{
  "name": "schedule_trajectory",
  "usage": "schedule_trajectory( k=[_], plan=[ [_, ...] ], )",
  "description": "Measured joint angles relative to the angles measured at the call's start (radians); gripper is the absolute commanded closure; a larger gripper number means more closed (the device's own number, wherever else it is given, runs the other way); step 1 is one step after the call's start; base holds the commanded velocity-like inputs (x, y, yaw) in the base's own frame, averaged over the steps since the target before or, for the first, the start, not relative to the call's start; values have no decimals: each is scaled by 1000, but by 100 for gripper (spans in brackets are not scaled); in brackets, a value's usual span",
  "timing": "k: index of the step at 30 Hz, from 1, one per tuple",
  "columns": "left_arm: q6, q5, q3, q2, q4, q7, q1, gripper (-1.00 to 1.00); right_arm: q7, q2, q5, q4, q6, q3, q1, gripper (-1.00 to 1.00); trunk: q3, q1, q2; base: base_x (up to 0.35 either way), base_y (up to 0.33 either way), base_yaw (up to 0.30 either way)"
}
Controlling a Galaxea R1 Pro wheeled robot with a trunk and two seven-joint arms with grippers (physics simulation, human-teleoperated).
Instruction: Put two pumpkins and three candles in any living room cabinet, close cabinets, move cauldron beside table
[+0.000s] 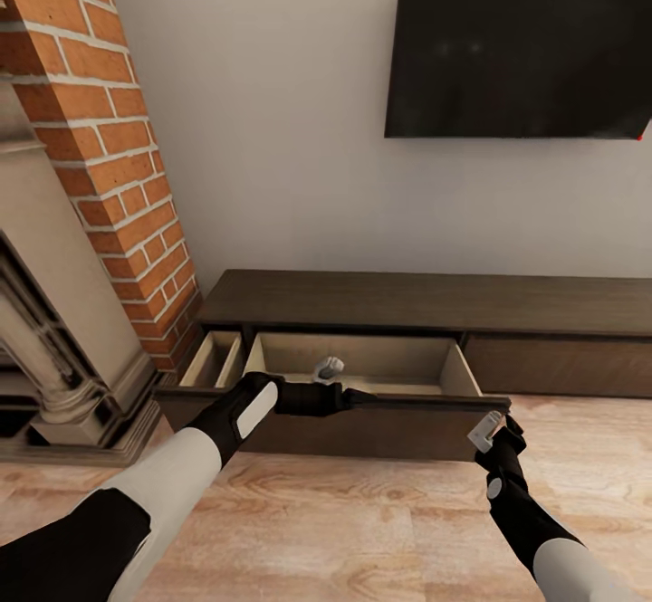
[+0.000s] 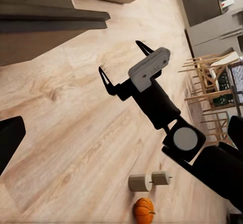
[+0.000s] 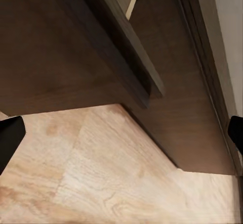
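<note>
The long dark-brown cabinet (image 1: 426, 299) stands against the wall with a wide drawer (image 1: 362, 421) pulled out. Nothing lies on the drawer's pale floor. My left gripper (image 1: 367, 396) hovers over the drawer's front edge, open and holding nothing. At the drawer's right front corner, my right gripper (image 1: 500, 421) is also open and empty; the left wrist view shows this right gripper (image 2: 124, 62) with its fingers spread. On the wood floor behind it, two candles (image 2: 149, 180) lie beside an orange pumpkin (image 2: 144, 210). The cauldron and table are out of view.
A brick fireplace with a stone mantel (image 1: 81, 249) stands at the left. A narrow drawer (image 1: 213, 359) beside the wide one is also open. A dark TV (image 1: 521, 41) hangs above the cabinet. Wooden dining chairs (image 2: 212, 92) stand farther off.
</note>
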Motion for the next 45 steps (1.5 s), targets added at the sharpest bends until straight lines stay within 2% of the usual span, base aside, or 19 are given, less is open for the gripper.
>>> schedule_trajectory(
  k=[4,7,9,10,13,22,24,27,28,29,37,45],
  plan=[
    [0,-1,-6,3,1,0,0,-100,27,-2,-2,-4,-1,1,0,-100,13,-15,28,0,0,0],
    [0,-2,-35,3,1,2,0,-100,44,-3,-2,-4,-1,0,0,-100,22,-27,49,0,0,0],
    [0,-2,-78,5,2,8,0,-100,65,-4,-3,-4,-1,0,0,-100,28,-34,63,0,0,0],
    [-1,-2,-116,8,9,15,0,-100,83,-4,-3,-4,-1,1,0,-100,31,-38,70,0,0,0],
    [-1,-2,-143,12,51,19,0,-100,94,-3,-3,-4,-1,3,0,-100,41,-50,91,0,0,0],
    [-1,-2,-159,11,145,42,5,-100,95,-2,-2,-4,1,5,0,-100,69,-84,154,0,0,0],
    [-7,-4,-190,8,217,55,9,-100,92,1,-1,-1,1,6,4,-100,75,-92,168,0,0,0],
    [-44,-1,-191,7,263,57,16,-100,94,5,-1,8,9,6,5,-100,85,-103,189,0,0,0],
    [-90,-5,-196,7,318,87,33,-100,92,5,-1,13,6,6,9,-100,88,-107,196,0,0,0],
    [-98,-2,-192,6,326,105,43,-100,93,6,0,15,7,6,10,-100,91,-111,203,0,0,0],
    [-127,-3,-194,10,337,206,140,-100,91,6,1,75,3,6,12,-100,116,-142,259,0,0,0],
    [-231,-2,-195,11,401,286,230,-100,89,8,-5,172,1,5,15,-100,141,-172,315,0,0,0]
  ],
)
